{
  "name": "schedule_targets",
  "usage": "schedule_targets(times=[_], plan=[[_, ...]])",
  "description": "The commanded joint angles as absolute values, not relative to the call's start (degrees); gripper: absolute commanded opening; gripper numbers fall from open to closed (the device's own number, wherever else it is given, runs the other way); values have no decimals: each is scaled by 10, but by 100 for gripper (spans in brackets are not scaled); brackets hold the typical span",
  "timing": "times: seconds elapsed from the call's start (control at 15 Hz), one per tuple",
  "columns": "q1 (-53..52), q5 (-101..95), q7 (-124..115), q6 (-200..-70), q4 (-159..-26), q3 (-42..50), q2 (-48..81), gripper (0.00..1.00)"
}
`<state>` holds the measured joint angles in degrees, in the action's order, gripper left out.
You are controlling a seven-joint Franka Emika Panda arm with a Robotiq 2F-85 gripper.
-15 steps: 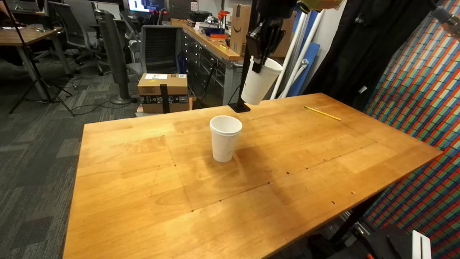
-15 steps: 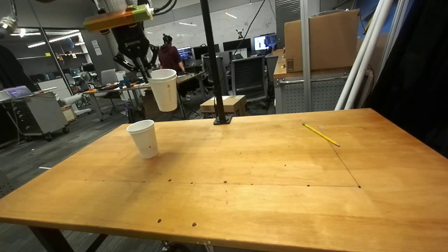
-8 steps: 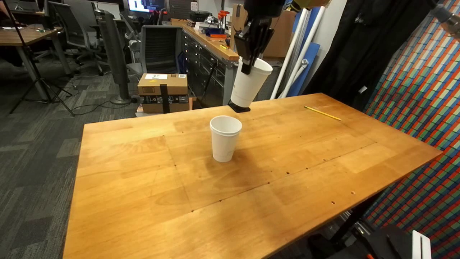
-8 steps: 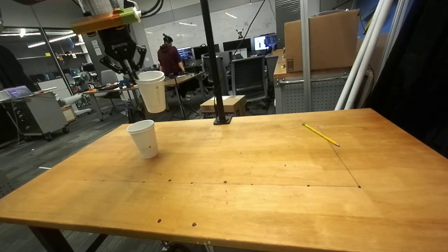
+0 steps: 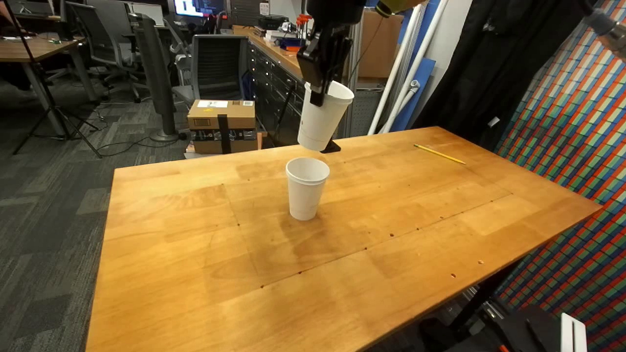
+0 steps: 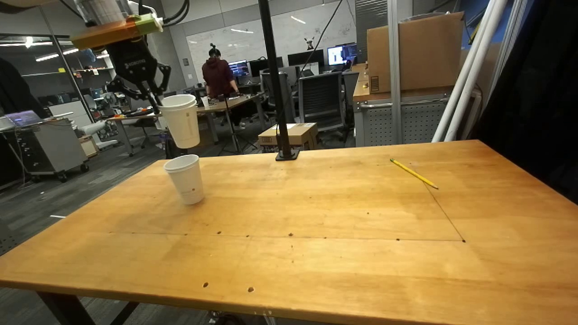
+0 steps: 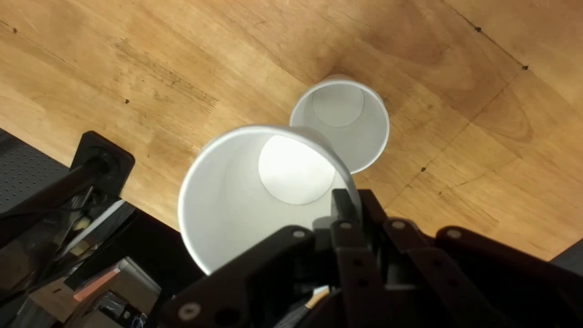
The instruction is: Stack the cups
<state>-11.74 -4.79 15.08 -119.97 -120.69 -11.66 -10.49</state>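
Two plain white tapered cups show in all views. The standing cup is upright on the wooden table, open end up, in both exterior views (image 5: 305,198) (image 6: 187,183); in the wrist view its rim (image 7: 371,132) shows beyond the held cup. My gripper (image 5: 318,95) (image 6: 156,106) (image 7: 357,202) is shut on the rim wall of the held cup (image 5: 324,122) (image 6: 181,124) (image 7: 218,200), one finger inside it and one outside. The held cup is tilted, open end up, its base above the table and apart from the standing cup. In the wrist view it covers part of the standing cup's rim.
The wooden table (image 5: 195,293) (image 6: 316,280) carries a yellow pencil (image 5: 438,154) (image 6: 414,174). A black post (image 6: 273,81) with a square base (image 5: 333,147) (image 7: 102,159) rises at the table's edge, behind the held cup in an exterior view.
My gripper has carried the held cup leftward in both exterior views and slightly down, closer to above the standing cup. The standing cup has not moved.
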Motion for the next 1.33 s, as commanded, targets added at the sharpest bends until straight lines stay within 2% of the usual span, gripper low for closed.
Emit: schedule_targets(times=[0.0,1.27], plan=[[-121,-77,137,-1203,-1213,-123,-111,0],[-137,-113,63,-1189,-1227,-160,-116,0]])
